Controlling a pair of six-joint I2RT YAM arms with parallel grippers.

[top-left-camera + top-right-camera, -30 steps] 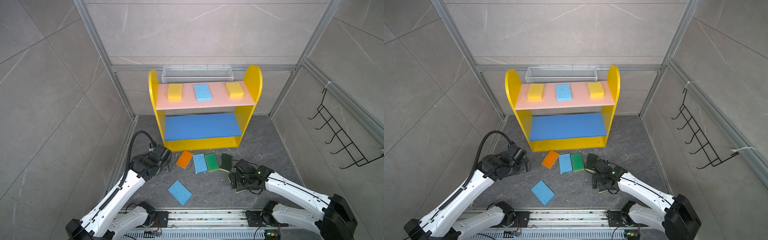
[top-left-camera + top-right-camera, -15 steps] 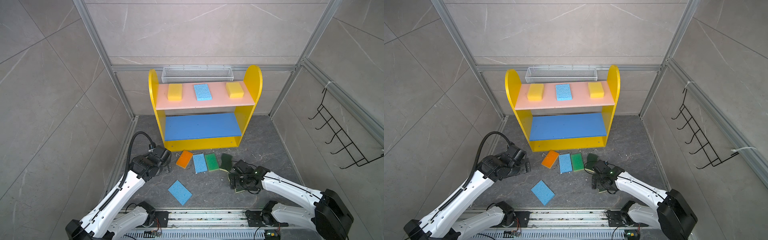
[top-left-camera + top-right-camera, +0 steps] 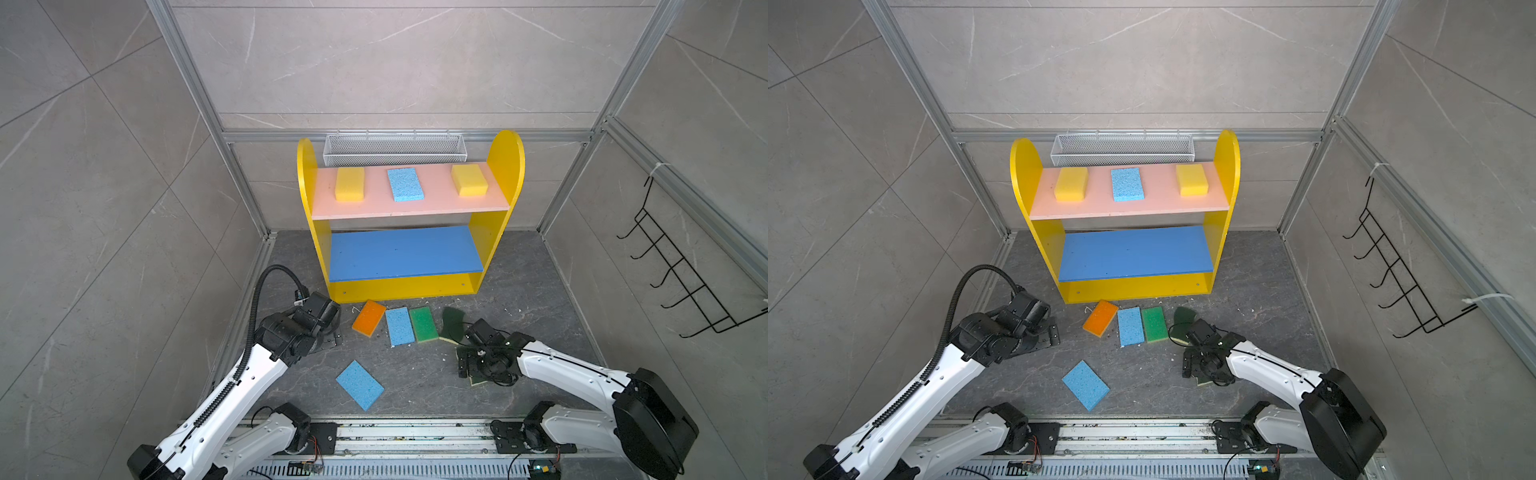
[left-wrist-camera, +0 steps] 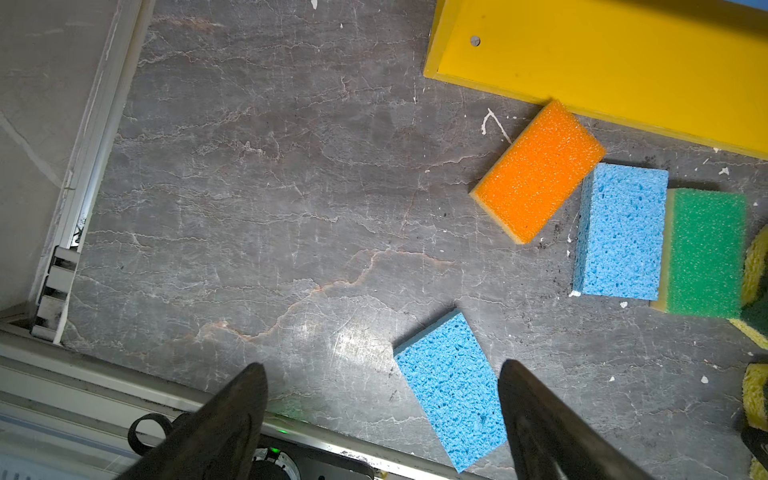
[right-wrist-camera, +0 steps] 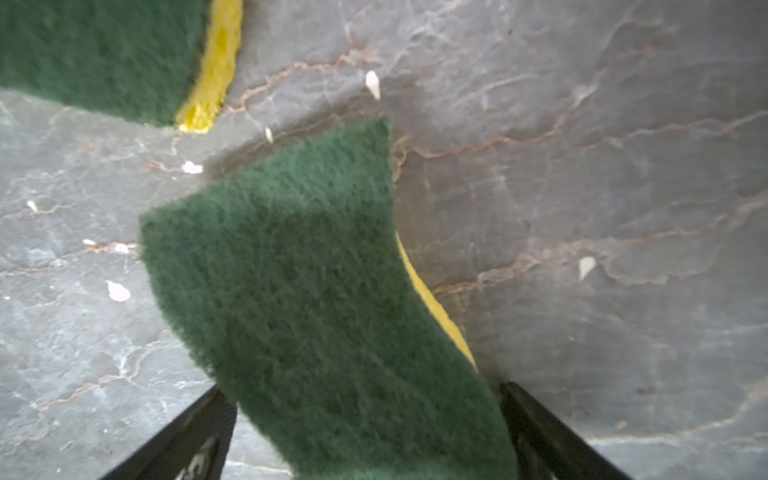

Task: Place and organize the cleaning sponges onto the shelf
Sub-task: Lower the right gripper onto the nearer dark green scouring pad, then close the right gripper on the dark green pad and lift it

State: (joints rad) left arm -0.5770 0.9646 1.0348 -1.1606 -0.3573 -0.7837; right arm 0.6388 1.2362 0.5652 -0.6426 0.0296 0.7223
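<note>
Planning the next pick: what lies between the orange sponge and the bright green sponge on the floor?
A light blue porous rectangular sponge lies flat there; both top views show it.

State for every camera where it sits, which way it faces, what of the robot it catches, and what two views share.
Top views: high in front, looking down at the shelf; left arm and right arm show.
Left wrist: on the left arm, facing the floor; open jaws of the left gripper, a light blue sponge beneath.
Right wrist: low over the floor; right gripper jaws straddle a dark green sponge.
Shared: the orange sponge, in left wrist and both top views.
</note>
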